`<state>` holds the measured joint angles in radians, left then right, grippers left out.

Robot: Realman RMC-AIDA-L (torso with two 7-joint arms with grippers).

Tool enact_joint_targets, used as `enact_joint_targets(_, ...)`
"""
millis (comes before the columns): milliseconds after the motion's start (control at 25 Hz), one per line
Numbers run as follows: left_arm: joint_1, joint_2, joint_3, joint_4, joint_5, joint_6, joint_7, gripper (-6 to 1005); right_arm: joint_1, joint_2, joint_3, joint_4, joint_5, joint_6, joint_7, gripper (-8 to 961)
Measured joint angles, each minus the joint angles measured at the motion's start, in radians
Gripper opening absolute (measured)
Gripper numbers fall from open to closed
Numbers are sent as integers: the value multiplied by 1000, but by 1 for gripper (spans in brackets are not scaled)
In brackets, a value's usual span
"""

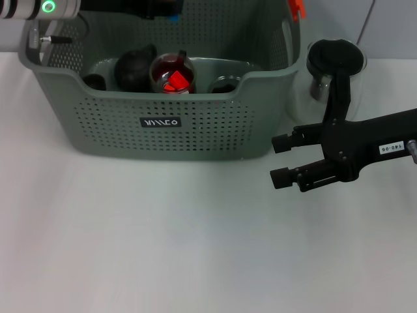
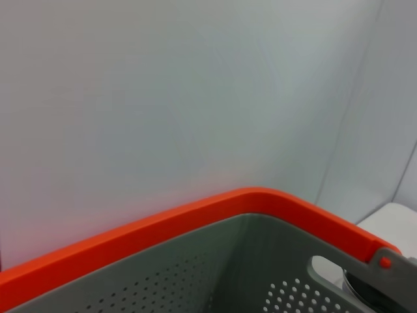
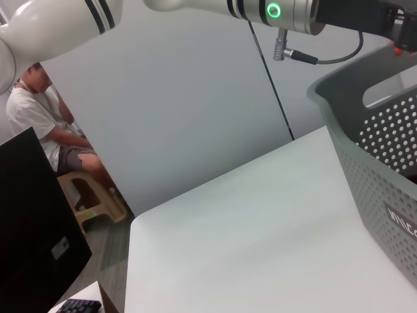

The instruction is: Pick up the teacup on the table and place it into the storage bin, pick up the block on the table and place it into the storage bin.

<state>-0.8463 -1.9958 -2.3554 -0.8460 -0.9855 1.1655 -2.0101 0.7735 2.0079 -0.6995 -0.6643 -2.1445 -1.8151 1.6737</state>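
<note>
We see the storage bin (image 1: 169, 98) at the back of the tabletop (image 1: 163, 248); inside it lies a clear teacup (image 1: 173, 73) with a red block (image 1: 174, 82) showing through it. Our right tool (image 1: 281, 160), fingers spread and empty, hovers just right of the bin; our left tool sits over the bin's far rim, partly closed, most likely on an item; we judge not everything stored yet.
</note>
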Motion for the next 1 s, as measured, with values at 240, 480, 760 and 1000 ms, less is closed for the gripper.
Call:
enact_joint_targets(240, 2, 2, 6, -1, 11, -26, -27, 450, 0, 0, 1, -4, 0, 5, -10, 915)
enact_joint_targets(480, 27, -2, -1, -31, 53, -63, -98, 672, 3, 0, 7, -7, 1, 7, -29, 915)
enact_joint_targets(760, 227, -107, -5, -417, -78, 156, -107, 913, 8, 1, 11, -9, 114, 52, -52, 915)
enact_joint_targets(1000, 374, -174, 11, -606, -133, 250, -106, 956, 14, 31, 1, -6, 166, 104, -87, 916)
